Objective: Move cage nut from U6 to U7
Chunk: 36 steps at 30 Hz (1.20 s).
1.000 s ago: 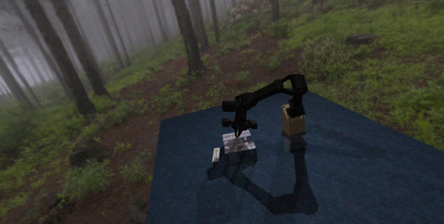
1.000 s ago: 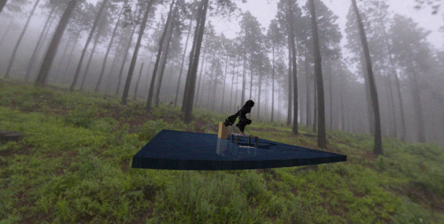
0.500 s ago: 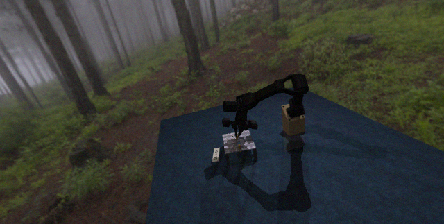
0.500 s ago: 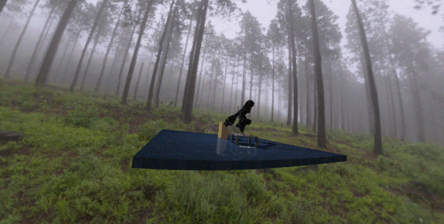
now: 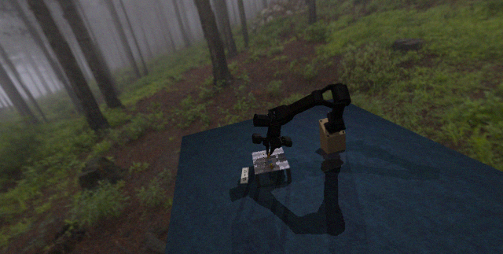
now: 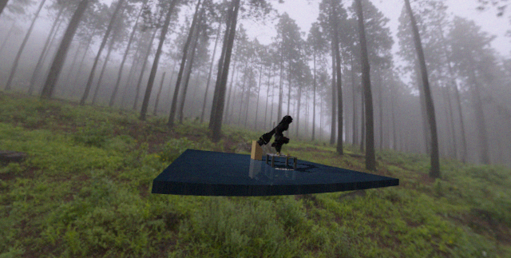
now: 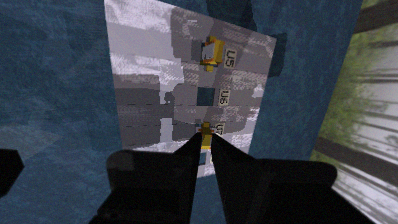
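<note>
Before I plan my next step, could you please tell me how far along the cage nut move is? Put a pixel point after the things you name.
Done: hole U6 [image 7: 205, 96] is vacant, and the other nut [image 7: 212, 51] sits at U5.

In hand: the moved nut [image 7: 206, 136] is between the hand's fingertips beside the U7 label.

Left: seat it if needed, release, withdraw; its wings can't be seen.

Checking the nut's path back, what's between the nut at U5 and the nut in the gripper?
The wrist view shows the open U6 hole in the rail plate.
</note>
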Each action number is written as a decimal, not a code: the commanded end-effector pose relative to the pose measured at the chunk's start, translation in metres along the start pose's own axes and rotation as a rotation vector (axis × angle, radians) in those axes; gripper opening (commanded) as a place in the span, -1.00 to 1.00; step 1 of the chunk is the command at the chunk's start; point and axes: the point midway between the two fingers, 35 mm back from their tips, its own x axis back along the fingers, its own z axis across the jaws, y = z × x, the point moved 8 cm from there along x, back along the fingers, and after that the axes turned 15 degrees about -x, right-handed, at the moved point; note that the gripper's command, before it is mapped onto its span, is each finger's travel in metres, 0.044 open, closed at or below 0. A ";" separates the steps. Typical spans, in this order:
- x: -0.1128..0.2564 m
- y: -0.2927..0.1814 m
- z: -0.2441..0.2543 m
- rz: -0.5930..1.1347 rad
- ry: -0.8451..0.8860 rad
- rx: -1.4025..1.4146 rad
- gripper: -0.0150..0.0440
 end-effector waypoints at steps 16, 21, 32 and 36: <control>-0.001 -0.002 0.004 -0.003 -0.023 -0.005 -0.41; -0.001 -0.002 0.005 -0.005 -0.032 -0.006 -0.41; -0.001 -0.002 0.007 -0.008 -0.045 -0.006 -0.41; -0.001 -0.002 0.007 -0.010 -0.051 -0.006 -0.41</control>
